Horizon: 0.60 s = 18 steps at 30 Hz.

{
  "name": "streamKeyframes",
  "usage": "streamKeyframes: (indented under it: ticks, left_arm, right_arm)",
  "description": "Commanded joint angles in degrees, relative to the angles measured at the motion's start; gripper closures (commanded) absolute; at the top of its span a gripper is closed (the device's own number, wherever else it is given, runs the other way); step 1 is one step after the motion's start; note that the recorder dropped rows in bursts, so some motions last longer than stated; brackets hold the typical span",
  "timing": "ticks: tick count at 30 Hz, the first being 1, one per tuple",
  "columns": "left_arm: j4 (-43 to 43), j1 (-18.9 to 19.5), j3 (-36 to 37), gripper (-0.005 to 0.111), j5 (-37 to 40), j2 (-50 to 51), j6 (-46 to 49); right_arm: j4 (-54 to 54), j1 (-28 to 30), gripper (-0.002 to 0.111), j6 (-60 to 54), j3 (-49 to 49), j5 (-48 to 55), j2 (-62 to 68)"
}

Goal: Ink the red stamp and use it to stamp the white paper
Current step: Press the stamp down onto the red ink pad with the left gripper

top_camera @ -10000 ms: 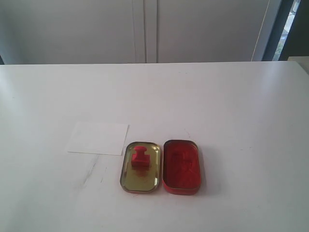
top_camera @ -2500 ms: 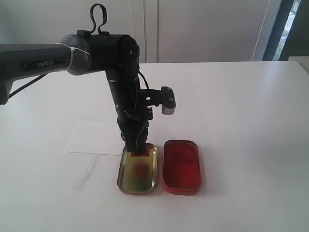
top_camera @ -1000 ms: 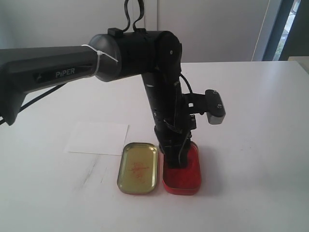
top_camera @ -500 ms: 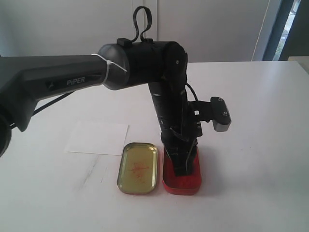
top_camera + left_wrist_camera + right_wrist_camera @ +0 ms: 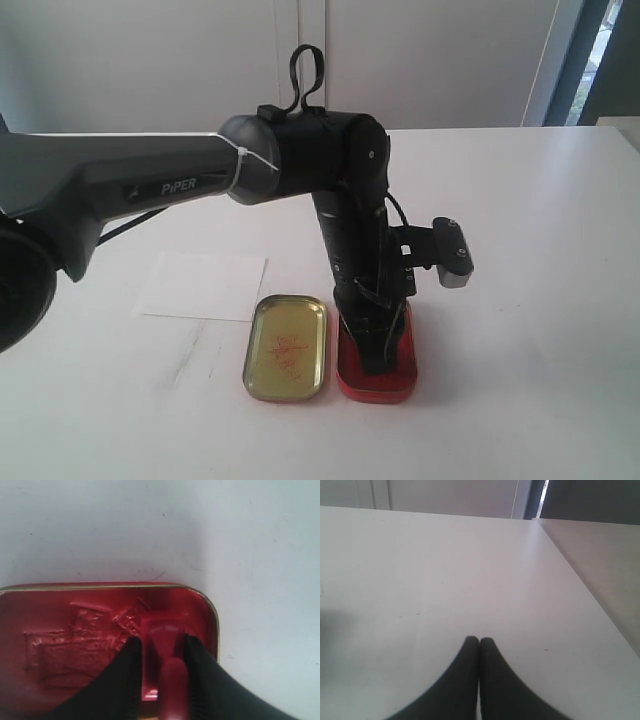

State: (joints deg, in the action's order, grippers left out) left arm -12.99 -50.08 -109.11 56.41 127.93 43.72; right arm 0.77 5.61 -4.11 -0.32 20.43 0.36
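While the left tool grips the small red T-shaped stamp, it stands inside the red rectangular ink tin.

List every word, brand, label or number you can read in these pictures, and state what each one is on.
"PIPER": white lettering on the left arm, in the exterior view.
Gold tin lid: red smears only, no readable letters.
Red ink-pad tin: pressed marks in the ink, nothing legible.
Red stamp and white paper: no text visible.
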Motion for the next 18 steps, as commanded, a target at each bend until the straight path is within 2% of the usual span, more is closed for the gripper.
streamKeyframes:
  ticks: [1,18]
  left_arm:
    - [-0.28,-0.36,0.02,0.107,0.88,-0.35,-0.95]
    - [0.11,-0.36,0.02,0.107,0.67,0.84,0.02]
  right_arm:
    - [-0.47,0.18,0.108,0.01,0.32,-0.81,-0.36]
    - [-0.47,0.18,0.108,0.01,0.32,-0.81,-0.36]
